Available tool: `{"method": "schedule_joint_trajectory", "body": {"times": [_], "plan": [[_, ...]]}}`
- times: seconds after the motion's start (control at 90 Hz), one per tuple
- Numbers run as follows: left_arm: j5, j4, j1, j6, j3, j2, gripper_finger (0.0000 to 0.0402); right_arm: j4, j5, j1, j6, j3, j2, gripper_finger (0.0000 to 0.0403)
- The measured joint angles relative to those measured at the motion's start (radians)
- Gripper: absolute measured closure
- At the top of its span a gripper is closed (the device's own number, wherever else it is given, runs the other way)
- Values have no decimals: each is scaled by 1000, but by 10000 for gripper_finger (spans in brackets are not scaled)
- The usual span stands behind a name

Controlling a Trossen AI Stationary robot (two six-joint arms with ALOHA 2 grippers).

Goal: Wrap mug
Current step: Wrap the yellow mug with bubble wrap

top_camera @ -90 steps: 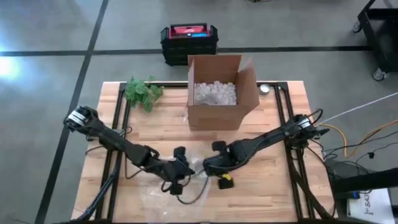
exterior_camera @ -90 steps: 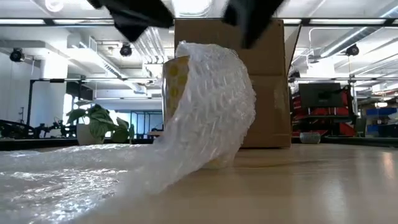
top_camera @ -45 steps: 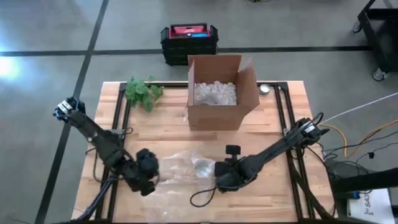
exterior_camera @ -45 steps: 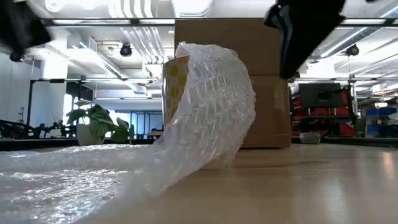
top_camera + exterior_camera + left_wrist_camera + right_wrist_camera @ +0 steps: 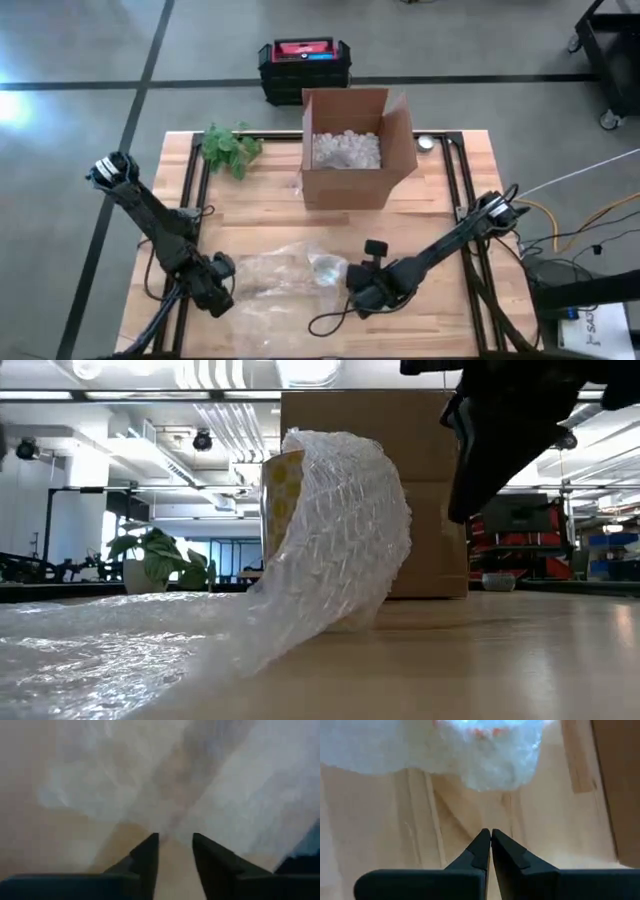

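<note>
High view: the mug [image 5: 327,268] sits bundled in bubble wrap [image 5: 270,275] near the front middle of the worktop [image 5: 450,200], in front of the cardboard box [image 5: 355,150]. Left gripper [image 5: 222,268] is at the sheet's left edge, right gripper [image 5: 362,298] just right of the mug. Low view: the mug stands upright, wrap trailing off to one side. Left wrist: fingers [image 5: 147,855] a narrow gap apart over the wrap, holding nothing. Right wrist: fingers [image 5: 481,847] pressed together, empty.

Clear bubble wrap [image 5: 340,530] covers a yellow mug [image 5: 282,485]; brown box [image 5: 350,150].
</note>
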Motion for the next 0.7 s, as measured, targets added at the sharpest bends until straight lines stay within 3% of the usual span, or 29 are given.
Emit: {"method": "schedule_joint_trajectory", "body": {"times": [0.078, 0.189, 0.356, 0.533, 0.7], "plan": [[-8, 62, -29, -55, -10, 0, 225, 4, 19, 0, 0, -6, 0, 400], [-106, 113, -80, -129, -23, 6, 190, 16, 28, 0, -1, -17, 0, 400], [-185, 223, -137, -228, -71, 38, 165, 66, 28, 0, -7, -55, 0, 400], [-222, 297, -146, -250, -109, 81, 181, 86, 40, 0, -17, -67, 0, 400], [-263, 349, -148, -228, -126, 108, 231, 136, 120, 0, -41, -67, 0, 400]]}}
